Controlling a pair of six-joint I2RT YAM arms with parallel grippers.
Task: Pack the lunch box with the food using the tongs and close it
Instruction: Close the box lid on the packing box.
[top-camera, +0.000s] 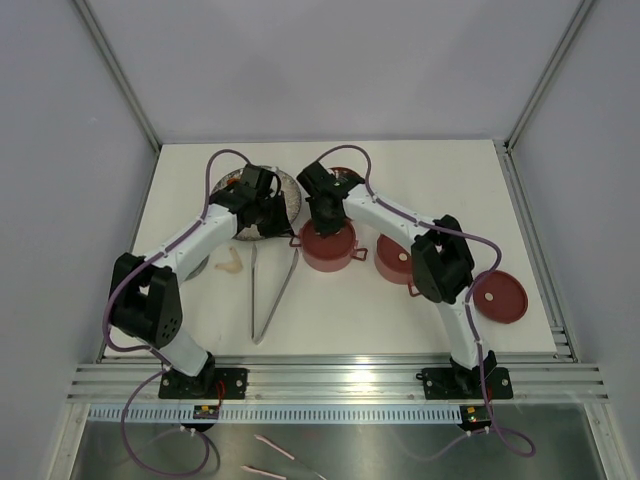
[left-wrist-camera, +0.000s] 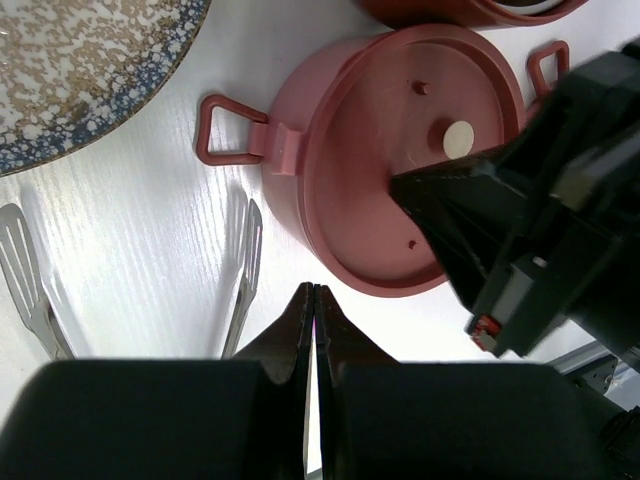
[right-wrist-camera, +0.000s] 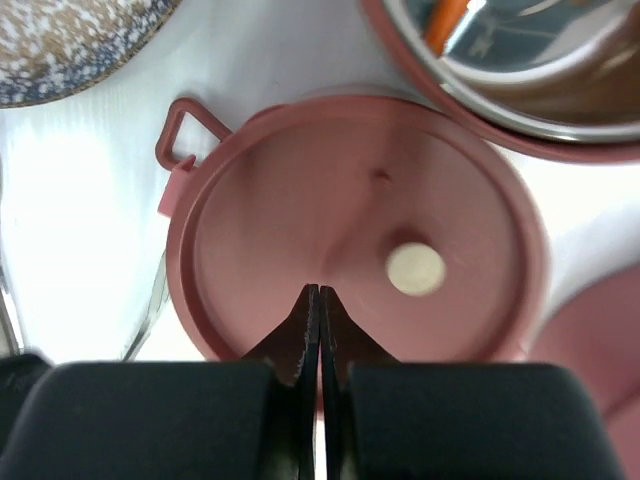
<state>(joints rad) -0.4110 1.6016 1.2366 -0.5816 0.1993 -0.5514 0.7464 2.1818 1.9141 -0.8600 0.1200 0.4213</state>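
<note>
White desk (top-camera: 400, 330) under plain grey walls (top-camera: 300, 70) is where we work. Our right tool (right-wrist-camera: 318, 300) is pinched fully together and carries nothing. Its tip is down at the lidded tier (right-wrist-camera: 360, 230), and we judge it is there to press the red lid home, though we cannot confirm contact. Our left tool (left-wrist-camera: 313, 300) is likewise closed and empty, hanging just left of that tier, probably waiting clear of the lid. The tongs (top-camera: 270, 295) lie flat on the desk left of the tier, gripped by neither tool. Just behind the tier an open tier (right-wrist-camera: 520, 70) holds an orange piece (right-wrist-camera: 445, 20), so packing looks unfinished. A spare lid (top-camera: 498, 297) sits farther right, and the speckled plate (left-wrist-camera: 80, 70) behind-left.
</note>
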